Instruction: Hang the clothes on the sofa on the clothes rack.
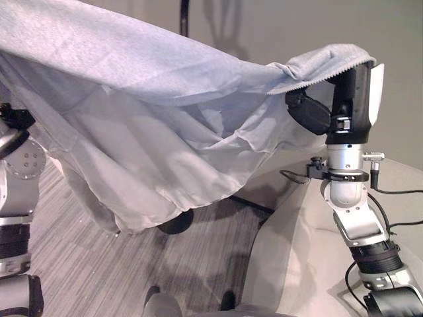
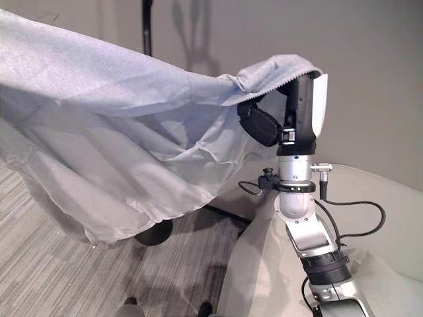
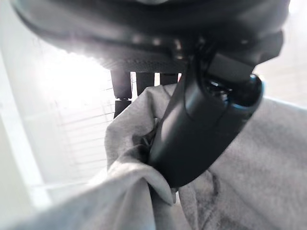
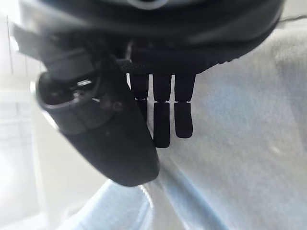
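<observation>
Both hands pinch grey garment [image 1: 152, 99]: left hand [image 3: 192, 139], right hand [image 2: 297, 119]; rack pole [image 2: 147, 26] half hidden

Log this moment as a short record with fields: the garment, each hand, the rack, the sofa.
garment: pale blue-grey garment, lifted and spread wide between both hands, its lower part hanging free above the floor
right hand: right hand raised, garment's edge draped over its top
left hand: left hand, thumb pinching a fold of the garment
rack: dark pole behind the garment, round base on the floor
sofa: light sofa beside the right arm
</observation>
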Motion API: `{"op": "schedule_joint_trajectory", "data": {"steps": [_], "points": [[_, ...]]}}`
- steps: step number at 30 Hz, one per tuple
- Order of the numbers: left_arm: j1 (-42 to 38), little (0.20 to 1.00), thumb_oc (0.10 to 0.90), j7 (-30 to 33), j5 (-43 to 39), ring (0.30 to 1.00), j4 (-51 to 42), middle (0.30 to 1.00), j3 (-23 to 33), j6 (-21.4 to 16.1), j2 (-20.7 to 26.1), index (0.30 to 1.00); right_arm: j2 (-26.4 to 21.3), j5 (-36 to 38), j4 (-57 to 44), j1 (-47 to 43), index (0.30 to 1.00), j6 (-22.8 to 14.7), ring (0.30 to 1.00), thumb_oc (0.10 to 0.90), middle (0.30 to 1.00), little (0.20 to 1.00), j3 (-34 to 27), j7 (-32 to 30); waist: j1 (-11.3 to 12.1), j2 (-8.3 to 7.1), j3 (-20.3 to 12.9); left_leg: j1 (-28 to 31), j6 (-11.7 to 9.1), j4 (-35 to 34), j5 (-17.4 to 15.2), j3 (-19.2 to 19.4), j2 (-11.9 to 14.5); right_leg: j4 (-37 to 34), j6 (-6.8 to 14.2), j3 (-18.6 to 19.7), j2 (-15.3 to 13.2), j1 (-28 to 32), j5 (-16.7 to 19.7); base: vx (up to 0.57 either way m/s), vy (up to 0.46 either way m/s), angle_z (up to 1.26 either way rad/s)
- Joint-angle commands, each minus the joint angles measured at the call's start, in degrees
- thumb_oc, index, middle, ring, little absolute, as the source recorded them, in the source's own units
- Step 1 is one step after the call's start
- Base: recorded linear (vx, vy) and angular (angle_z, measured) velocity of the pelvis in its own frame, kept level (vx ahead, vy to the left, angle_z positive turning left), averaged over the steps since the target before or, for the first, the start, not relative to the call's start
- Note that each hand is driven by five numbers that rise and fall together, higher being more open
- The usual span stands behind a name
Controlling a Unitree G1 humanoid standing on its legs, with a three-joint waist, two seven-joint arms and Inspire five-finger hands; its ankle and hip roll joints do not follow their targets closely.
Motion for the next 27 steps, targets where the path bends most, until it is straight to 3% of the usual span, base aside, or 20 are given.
{"op": "schedule_joint_trajectory", "data": {"steps": [1, 3, 6, 11, 16, 20, 21, 27], "points": [[-2.50, 0.300, 0.400, 0.26, 0.46, 0.300, -0.89, 0.300, 2.42, -0.33, 6.09, 0.300, -2.78, -3.43, 1.91, -9.74, 0.300, 0.29, 0.300, 0.400, 0.300, 0.300, -3.80, -7.59, 1.65, 1.80, -5.80, -5.16, 0.96, -11.74, 6.48, -9.08, -0.03, -6.59, 0.24, 0.59, 2.57, 7.00, 1.65, 0.09, 0.238, 0.17], [-6.27, 0.300, 0.400, -1.83, -1.84, 0.300, 4.53, 0.300, -2.99, -1.19, 4.63, 0.300, -4.96, -6.61, 8.89, -14.27, 0.300, 5.00, 0.300, 0.400, 0.300, 0.300, -2.32, -11.29, 0.68, 3.08, -8.41, -1.46, 0.91, -16.27, 8.19, -7.33, 0.58, -6.49, 1.20, -0.01, 1.33, 7.57, 1.18, 0.14, 0.304, 0.16], [-8.78, 0.300, 0.400, -4.24, -3.10, 0.300, 6.59, 0.300, -8.53, -1.88, 1.59, 0.300, -8.49, -11.33, 13.99, -18.21, 0.300, 10.47, 0.300, 0.400, 0.300, 0.300, -4.76, -17.19, 0.19, 3.41, -10.28, 1.07, 1.97, -16.70, 8.44, -7.34, -1.01, -6.99, 2.34, 0.48, -0.62, 7.51, 1.97, 0.14, 0.265, 0.04], [-7.86, 0.300, 0.400, -5.01, -3.65, 0.300, 2.93, 0.300, -8.70, -3.41, -3.06, 0.300, -7.85, -13.81, 13.51, -17.97, 0.300, 12.89, 0.300, 0.400, 0.300, 0.300, -8.09, -20.23, 0.11, 3.33, -10.52, 2.64, 3.33, -16.50, 8.04, -6.28, -1.96, -7.14, 2.92, 2.80, -1.53, 7.18, 2.82, 0.07, 0.120, -0.10], [-12.08, 0.300, 0.400, -6.35, -3.09, 0.300, 3.99, 0.300, -12.75, -3.57, -3.74, 0.300, -8.75, -14.96, 11.95, -17.83, 0.300, 13.07, 0.300, 0.400, 0.300, 0.300, -7.90, -19.29, -0.80, 2.81, -11.00, 4.08, 3.56, -16.69, 7.31, -5.00, -1.16, -8.24, 3.20, 4.13, -1.03, 7.92, 2.91, 0.07, -0.003, -0.25], [-18.78, 0.300, 0.400, -7.59, -4.59, 0.300, 10.44, 0.300, -18.01, -2.65, -1.63, 0.300, -9.25, -10.47, 16.80, -22.34, 0.300, 11.68, 0.300, 0.400, 0.300, 0.300, -3.77, -17.42, -1.55, 2.66, -11.00, 4.33, 3.06, -16.78, 7.21, -5.10, -0.16, -8.82, 3.23, 4.13, -0.34, 8.12, 2.82, 0.05, -0.047, -0.12], [-24.30, 0.300, 0.400, -9.46, -5.98, 0.300, 16.70, 0.300, -23.20, -1.75, 1.09, 0.300, -9.77, -6.72, 22.04, -26.20, 0.300, 10.76, 0.300, 0.400, 0.300, 0.300, 0.91, -15.19, -1.99, 2.75, -11.06, 4.43, 2.55, -16.82, 7.00, -5.16, 0.70, -8.87, 3.09, 4.14, 0.33, 8.32, 2.14, 0.05, -0.065, -0.09], [-37.92, 0.300, 0.400, -14.51, -9.68, 0.300, 34.67, 0.300, -38.46, -0.42, 7.32, 0.300, -13.29, -0.46, 35.42, -36.10, 0.300, 10.02, 0.300, 0.400, 0.300, 0.300, 11.95, -10.39, -2.76, 3.39, -9.43, 3.70, 1.25, -16.37, 7.81, -5.77, 2.70, -7.69, 2.57, 3.33, 1.92, 7.49, 1.32, 0.03, -0.072, 0.00]]}}
